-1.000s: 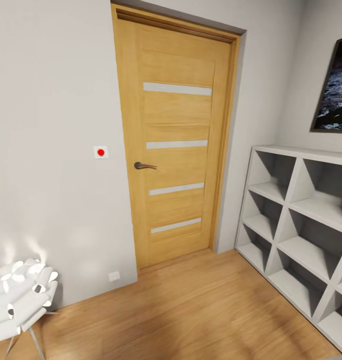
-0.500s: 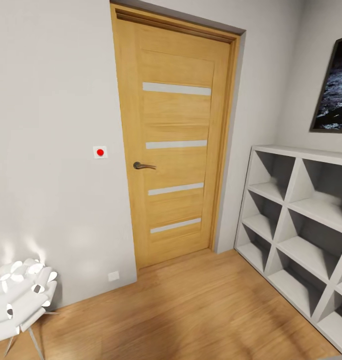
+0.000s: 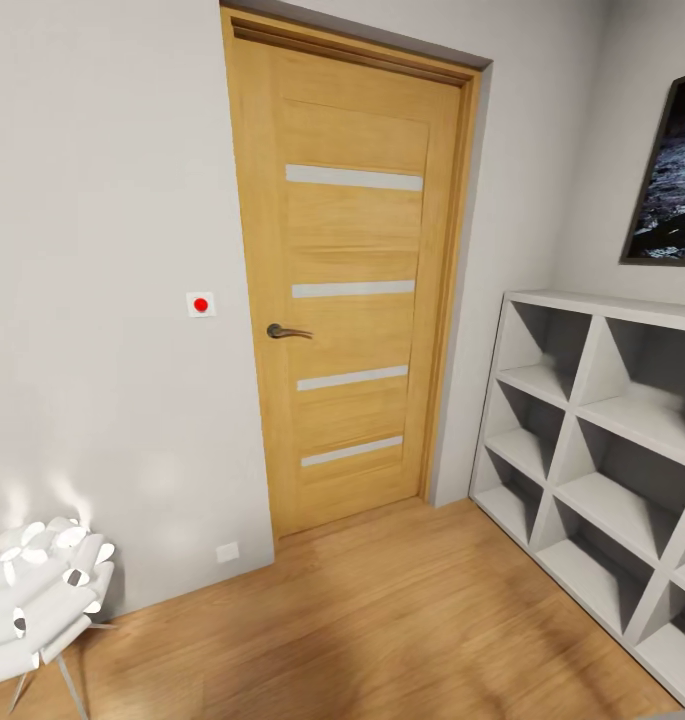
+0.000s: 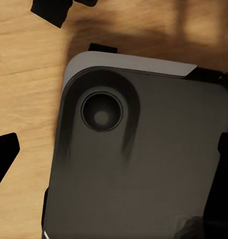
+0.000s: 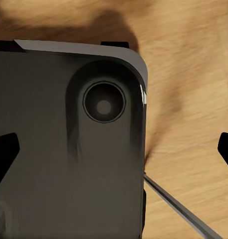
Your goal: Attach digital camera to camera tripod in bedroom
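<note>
I am in the bedroom, facing its oak door (image 3: 352,290) with pale stripes; the door is shut. The white cube shelf (image 3: 602,440) stands along the right wall under a dark poster (image 3: 672,170). The digital camera is out of view; whether any of the camera tripod shows I cannot tell. My left gripper (image 4: 114,154) hangs over my own dark grey base (image 4: 143,164) and the wood floor, its black fingertips (image 4: 3,159) far apart with nothing between them. My right gripper (image 5: 114,154) is likewise open and empty above the base (image 5: 59,164).
A white petal-shaped lamp (image 3: 37,600) on thin metal legs stands at the lower left by the wall. Light wood floor (image 3: 382,620) stretches between it and the shelf. A thin silvery rod (image 5: 178,209) crosses the floor beside my base; what it belongs to I cannot tell.
The whole head picture shifted very slightly left a second ago, so the camera moved; since half a second ago nothing has changed.
</note>
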{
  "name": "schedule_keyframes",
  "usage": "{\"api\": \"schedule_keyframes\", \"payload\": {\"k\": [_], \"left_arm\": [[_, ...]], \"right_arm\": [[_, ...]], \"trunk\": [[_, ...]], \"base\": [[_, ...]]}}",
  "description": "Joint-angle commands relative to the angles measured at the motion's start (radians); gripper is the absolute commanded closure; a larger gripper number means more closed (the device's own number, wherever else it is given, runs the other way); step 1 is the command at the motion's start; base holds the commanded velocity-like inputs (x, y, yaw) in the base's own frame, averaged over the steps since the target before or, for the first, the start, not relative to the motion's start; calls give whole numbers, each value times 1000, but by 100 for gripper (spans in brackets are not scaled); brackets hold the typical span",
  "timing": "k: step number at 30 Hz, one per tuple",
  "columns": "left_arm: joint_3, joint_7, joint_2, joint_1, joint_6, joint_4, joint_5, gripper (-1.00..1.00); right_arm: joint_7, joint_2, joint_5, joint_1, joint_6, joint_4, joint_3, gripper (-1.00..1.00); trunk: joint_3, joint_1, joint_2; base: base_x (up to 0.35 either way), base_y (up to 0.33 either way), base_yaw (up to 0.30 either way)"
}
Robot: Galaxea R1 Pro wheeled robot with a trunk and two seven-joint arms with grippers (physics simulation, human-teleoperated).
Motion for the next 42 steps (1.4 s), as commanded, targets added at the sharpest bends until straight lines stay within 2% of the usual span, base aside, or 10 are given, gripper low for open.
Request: {"api": "schedule_keyframes", "payload": {"k": [1,33,42], "left_arm": [[0,0,0,1,-1,-1,6,-100],[0,-6,0,1,-1,-2,6,-100],[2,-1,-1,1,-1,-2,7,-100]], "right_arm": [[0,0,0,0,-4,0,1,-100],[0,-2,0,0,-8,0,1,-100],[0,-2,0,0,-8,0,1,-100]], "trunk": [[-1,0,0],[-1,0,0],[-1,0,0]], "base": [[0,0,0],[-28,17,0],[-160,0,0]]}}
